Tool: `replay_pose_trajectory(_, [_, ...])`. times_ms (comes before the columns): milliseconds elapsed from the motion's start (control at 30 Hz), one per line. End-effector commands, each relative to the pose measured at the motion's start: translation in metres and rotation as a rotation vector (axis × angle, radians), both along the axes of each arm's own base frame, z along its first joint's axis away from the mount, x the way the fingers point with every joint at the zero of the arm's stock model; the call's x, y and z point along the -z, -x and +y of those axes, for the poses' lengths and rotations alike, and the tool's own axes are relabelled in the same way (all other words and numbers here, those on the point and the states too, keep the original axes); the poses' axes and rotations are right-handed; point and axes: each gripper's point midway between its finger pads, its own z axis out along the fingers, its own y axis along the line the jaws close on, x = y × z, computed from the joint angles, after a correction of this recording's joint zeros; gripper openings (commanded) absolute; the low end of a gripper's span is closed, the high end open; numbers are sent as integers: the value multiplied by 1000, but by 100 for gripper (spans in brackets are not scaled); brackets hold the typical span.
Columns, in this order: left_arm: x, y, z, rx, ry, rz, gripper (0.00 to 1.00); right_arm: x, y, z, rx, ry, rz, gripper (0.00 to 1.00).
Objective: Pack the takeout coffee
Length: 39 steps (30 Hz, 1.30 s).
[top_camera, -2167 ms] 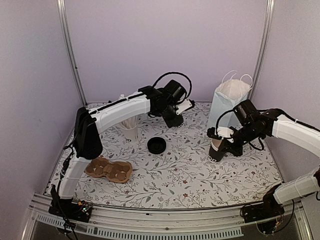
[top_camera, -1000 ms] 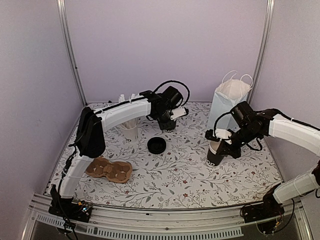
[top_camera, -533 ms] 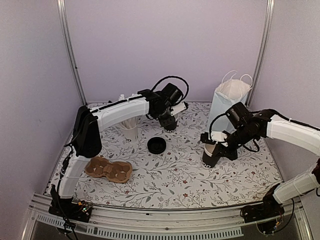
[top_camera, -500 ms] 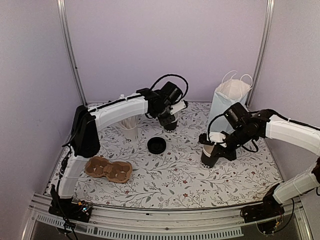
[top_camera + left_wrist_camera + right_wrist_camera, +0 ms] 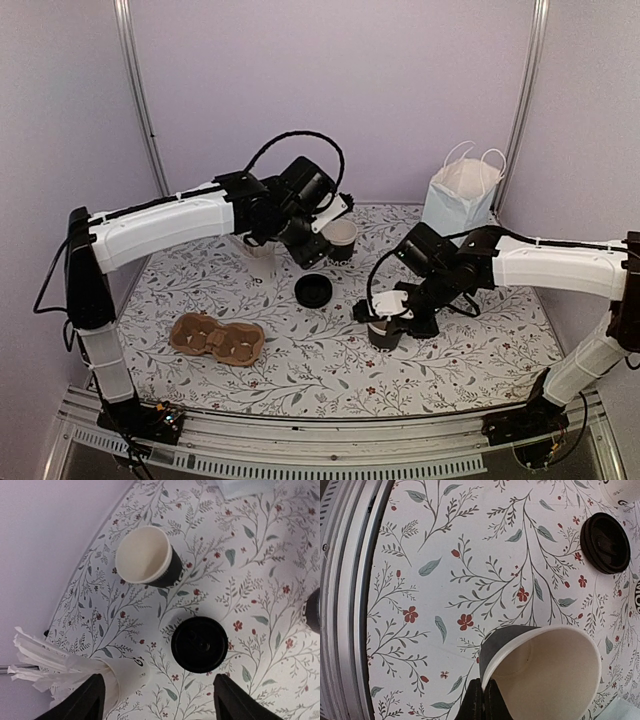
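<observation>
One takeout coffee cup, black with a cream inside, stands upright on the table at the back. My left gripper hangs open above the table just left of it, with nothing between its fingers. My right gripper is shut on the rim of a second coffee cup, holding it tilted low over the table's middle right. The pale blue bag stands at the back right.
A flat black lid lies between the two cups. A white cup of straws stands at the back left. A brown cup carrier lies front left.
My left gripper has opened, let go of the back cup and drawn away to the left. My right arm has carried its cup leftward and nearer the front.
</observation>
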Motion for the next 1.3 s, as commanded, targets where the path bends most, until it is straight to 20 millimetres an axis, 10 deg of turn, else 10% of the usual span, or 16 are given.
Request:
replay_pose_trajectory(0, [21, 38, 4, -35, 119, 158, 86, 8, 5, 15, -37, 31, -17, 0])
replay_pose_trajectory(133, [22, 55, 1, -15, 184, 174, 86, 14, 9, 22, -51, 52, -8, 1])
replay_pose_trajectory(267, [37, 65, 0, 5, 173, 221, 80, 10, 7, 19, -42, 75, -35, 27])
replay_pose_trajectory(433, [55, 75, -8, 46, 164, 291, 67, -45, 3, 7, -28, -13, -113, 48])
replay_pose_trajectory(633, [72, 70, -16, 53, 148, 299, 61, -106, -22, -44, 147, -279, -48, 49])
replay_pose_trajectory(933, [126, 43, -18, -38, 87, 322, 48, -92, -57, -136, 529, -636, -97, 48])
replay_pose_trajectory(1267, [147, 25, -19, -124, 131, 368, 47, -84, -72, -164, 596, -571, -196, 47])
